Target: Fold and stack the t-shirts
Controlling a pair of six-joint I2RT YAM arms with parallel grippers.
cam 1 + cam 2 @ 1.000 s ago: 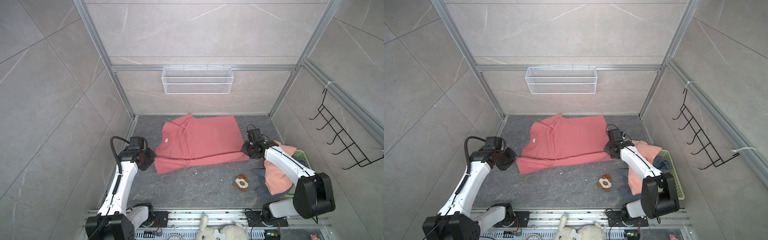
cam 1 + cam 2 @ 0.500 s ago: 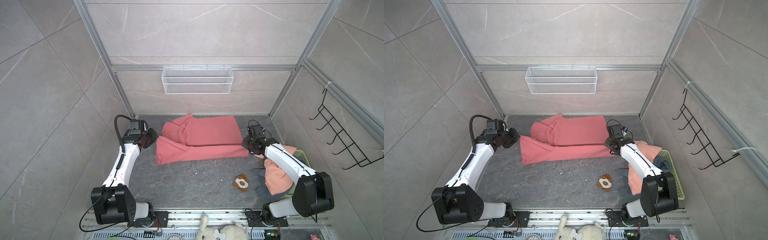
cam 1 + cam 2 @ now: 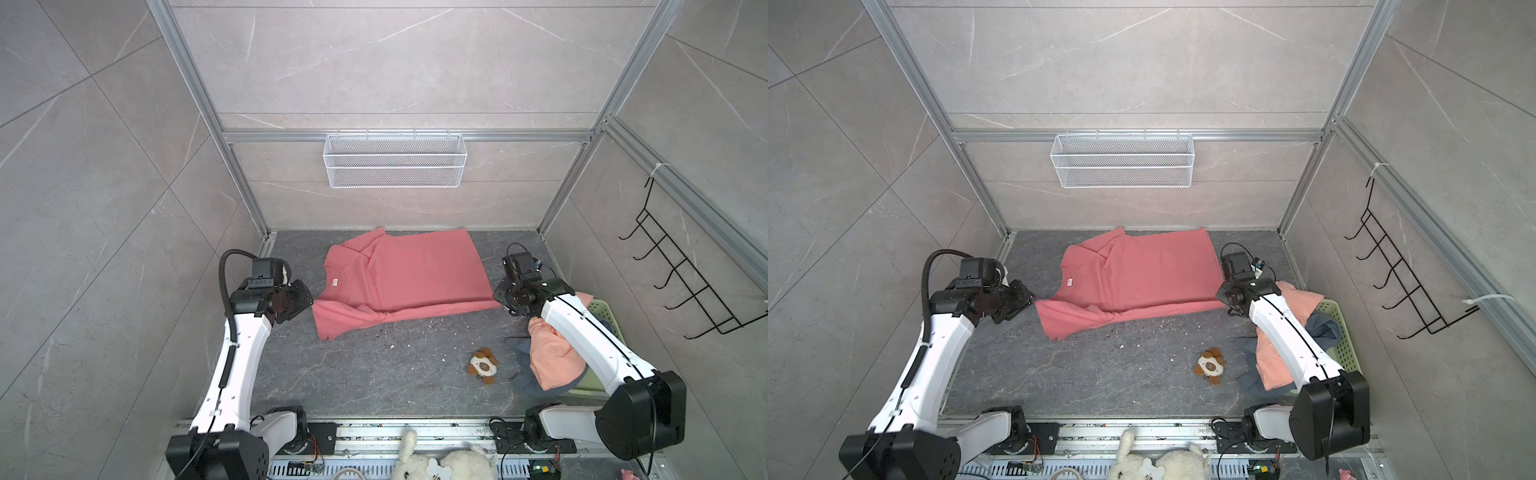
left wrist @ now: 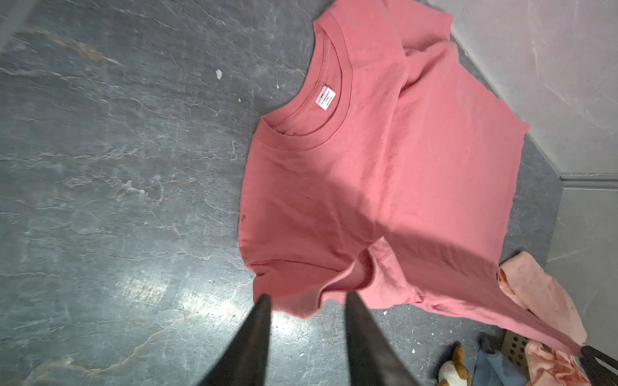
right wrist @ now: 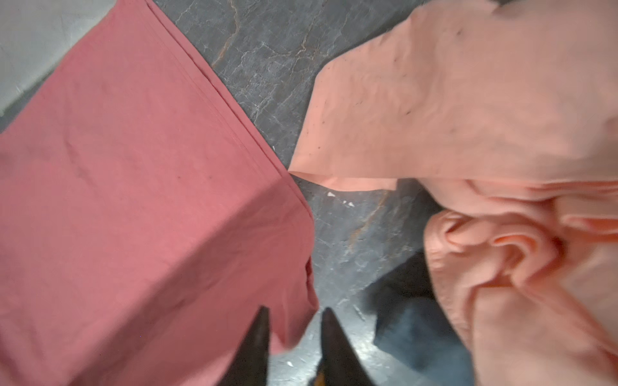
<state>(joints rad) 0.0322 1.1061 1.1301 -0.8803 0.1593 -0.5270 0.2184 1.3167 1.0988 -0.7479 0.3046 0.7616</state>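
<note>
We see the coral-red t-shirt (image 3: pixel 415 274) spread on the dark stone floor (image 3: pixel 374 374), at the far middle of the scene. Its collar points left and its hem points right. The far sleeve sticks out toward the back wall, and the near sleeve hangs rumpled off the floor toward the near left.

The left gripper (image 4: pixel 307 300) is held up at the left edge of that near sleeve. Its fingers (image 4: pixel 257 327) are spread, and the sleeve's hem lies loose in the gap between the tips, with nothing pinched.

The right gripper (image 5: pixel 294 312) is at the shirt's near right hem corner. Its jaws also stand apart. The corner of the cloth hangs between them, and bare floor shows through the gap.

To the right, under the right arm, the light peach t-shirt (image 3: pixel 552 353) lies crumpled. It is draped over the rim of the pale green basket (image 3: pixel 598 309) and out onto the floor. The blue-grey t-shirt (image 3: pixel 525 376) is bunched beneath it.

A small plush toy (image 3: pixel 483 365) lies on the floor just left of that pile, well apart from the coral-red shirt.
</note>
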